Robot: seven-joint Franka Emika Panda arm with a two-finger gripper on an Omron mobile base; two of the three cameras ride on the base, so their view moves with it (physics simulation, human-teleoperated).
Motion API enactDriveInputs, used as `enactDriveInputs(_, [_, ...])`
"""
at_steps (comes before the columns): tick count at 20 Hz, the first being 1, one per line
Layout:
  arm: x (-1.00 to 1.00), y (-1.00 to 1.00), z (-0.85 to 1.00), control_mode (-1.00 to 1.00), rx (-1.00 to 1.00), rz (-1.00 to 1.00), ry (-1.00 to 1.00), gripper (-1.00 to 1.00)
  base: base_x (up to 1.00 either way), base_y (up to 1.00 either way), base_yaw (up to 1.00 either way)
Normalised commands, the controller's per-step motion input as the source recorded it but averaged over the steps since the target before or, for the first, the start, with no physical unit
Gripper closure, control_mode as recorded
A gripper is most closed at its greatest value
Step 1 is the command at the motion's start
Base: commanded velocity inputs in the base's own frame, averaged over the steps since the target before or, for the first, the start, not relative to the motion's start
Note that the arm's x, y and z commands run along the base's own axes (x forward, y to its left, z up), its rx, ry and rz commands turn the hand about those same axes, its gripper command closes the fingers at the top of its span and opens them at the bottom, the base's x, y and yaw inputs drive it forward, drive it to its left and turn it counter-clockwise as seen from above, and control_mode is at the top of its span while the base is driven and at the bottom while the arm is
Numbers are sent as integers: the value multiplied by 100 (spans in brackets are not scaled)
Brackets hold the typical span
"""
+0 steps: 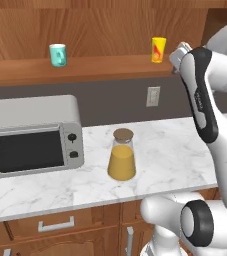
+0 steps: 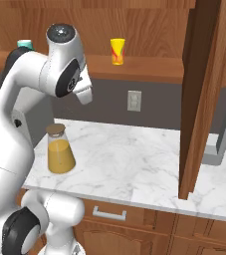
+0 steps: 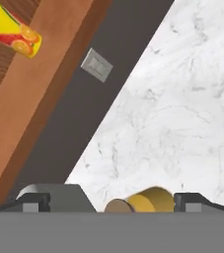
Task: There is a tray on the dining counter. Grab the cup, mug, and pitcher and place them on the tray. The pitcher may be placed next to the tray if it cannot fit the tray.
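I see my gripper (image 3: 111, 200) with fingers spread wide, empty, above the pitcher (image 1: 121, 156) near the worktop's (image 1: 175, 150) front edge.

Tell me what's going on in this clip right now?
The white arm is raised over a marble counter with its gripper open and empty. The pitcher stands on that counter beside a toaster oven. The cup and mug sit apart on the wooden shelf above. Nothing has been picked up.
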Motion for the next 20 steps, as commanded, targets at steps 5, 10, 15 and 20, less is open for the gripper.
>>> enactDriveInputs(5, [1, -43, 1, -100, 16, -4, -11, -100, 0, 0, 0])
enactDriveInputs(10, [4, -32, 13, -100, 11, 0, -14, -100, 0, 0, 0])
enactDriveInputs(15, [24, -8, 34, -100, 1, -2, -1, -100, 0, 0, 0])
enactDriveInputs(20, [30, -12, 36, -100, 2, 0, 0, -100, 0, 0, 0])
